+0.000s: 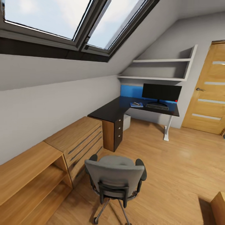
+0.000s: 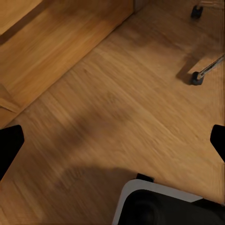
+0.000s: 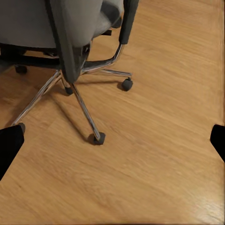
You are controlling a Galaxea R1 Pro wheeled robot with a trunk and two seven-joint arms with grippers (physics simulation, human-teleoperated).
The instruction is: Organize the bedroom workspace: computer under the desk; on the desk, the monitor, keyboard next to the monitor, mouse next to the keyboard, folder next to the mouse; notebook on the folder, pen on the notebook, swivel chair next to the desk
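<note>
Swivel chair (image 1: 115, 178) stands near, well short of the far desk (image 1: 112, 110).
Monitor (image 1: 161, 92), keyboard (image 1: 157, 106) and blue folder (image 1: 137, 105) sit on the desk; both grippers' jaws are spread, empty, above the floor (image 3: 154, 154).

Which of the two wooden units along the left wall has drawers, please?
The chest farther along the wall, butting against the desk, has drawer fronts with dark slots. The nearer unit is an open shelf with no fronts.

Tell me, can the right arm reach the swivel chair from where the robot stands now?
Probably yes. The swivel chair stands just ahead, its back toward the robot, and the right gripper hangs open over bare floor beside the chair's base, with nothing between.
</note>
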